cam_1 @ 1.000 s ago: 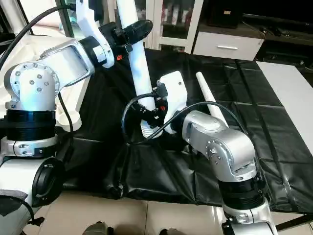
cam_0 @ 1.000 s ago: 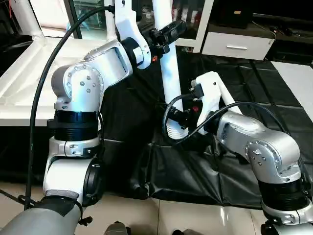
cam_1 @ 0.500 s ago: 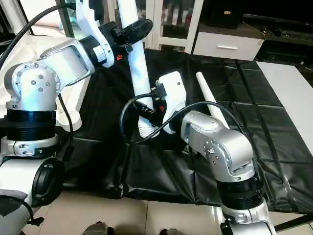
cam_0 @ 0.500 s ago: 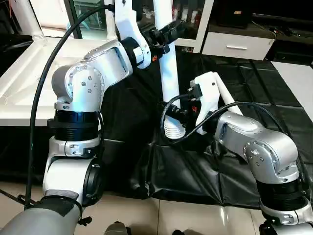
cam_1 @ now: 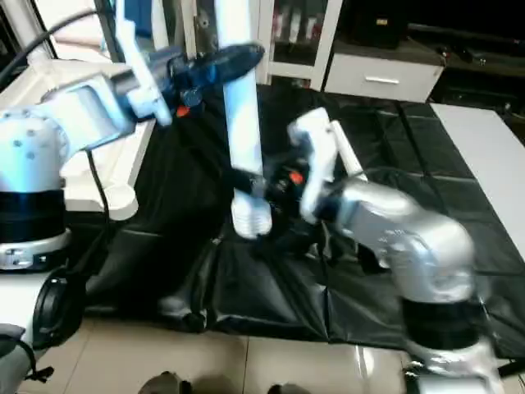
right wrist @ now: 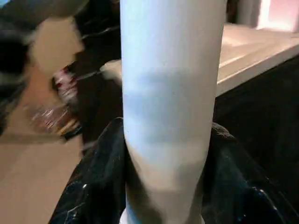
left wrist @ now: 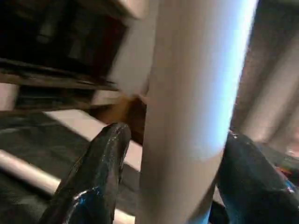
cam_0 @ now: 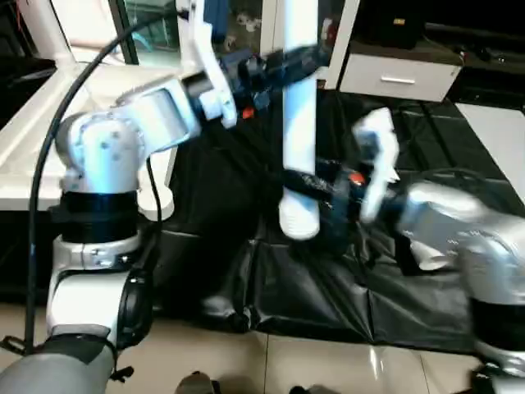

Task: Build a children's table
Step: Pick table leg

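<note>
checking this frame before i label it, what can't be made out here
- Top end of the upright leg: cut off by the upper edge in both eye views.
- Left pincer contact: in the left wrist view its fingers flank the leg, but blur hides whether they press it.
- Right pincer: fingers hug the leg near its lower end; the arm is smeared in the eye views.
- Table top: mostly hidden behind the left arm.

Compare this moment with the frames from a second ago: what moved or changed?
The white leg has swung from a slight lean to nearly upright, its top moving toward the robot's right. The left end effector moved with it, and the left elbow swung outward. The right end effector still clamps the leg's lower end; the table top stayed put.
</note>
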